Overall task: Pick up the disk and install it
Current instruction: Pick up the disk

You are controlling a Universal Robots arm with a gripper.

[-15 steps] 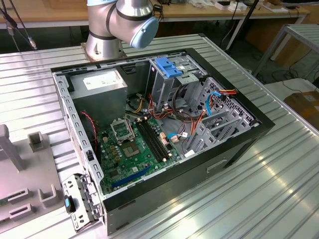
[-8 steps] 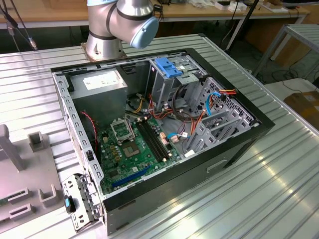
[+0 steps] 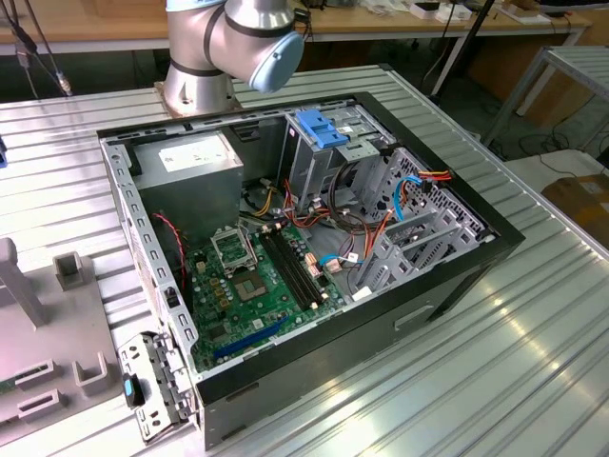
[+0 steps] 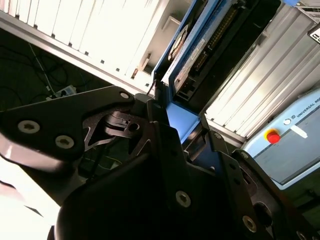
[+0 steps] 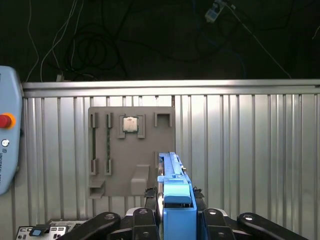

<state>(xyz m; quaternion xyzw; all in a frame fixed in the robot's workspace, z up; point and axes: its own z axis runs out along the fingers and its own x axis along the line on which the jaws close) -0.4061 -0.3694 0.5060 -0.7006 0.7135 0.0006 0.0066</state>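
**Disk in the grip, install not yet done**

Pickup looks complete. The end effector (image 5: 174,195) is clamped on the disk (image 5: 172,172), with its fingers pressed against the bright blue rail on either side. In the second wrist view the same hold shows from below. There the end effector (image 4: 182,120) pinches the blue end, and the disk (image 4: 210,45) runs straight out ahead of the fingers with its dark circuit side and connector pins exposed. The disk appears to hang clear of the ribbed metal desk (image 5: 250,150), touched by nothing but the fingers.

Beyond the disk's far tip, on the desk, lies a grey fixture plate (image 5: 132,150) with a processor chip (image 5: 130,124) seated in one of its pockets. Off to one side of the end effector is a pale blue control pendant (image 5: 7,145) with a red button.

The installing is left to do. The exterior view shows the open computer case (image 3: 457,286) with its drive cage (image 3: 319,143), and no blue-railed drive can be made out inside. Where the case lies relative to the end effector cannot be told.

The count:
- one disk
- one end effector
- one fixture plate holding one chip
- one pendant
- one case holding one blue-topped cage, one power-supply box (image 3: 186,167) and one green motherboard (image 3: 257,286)
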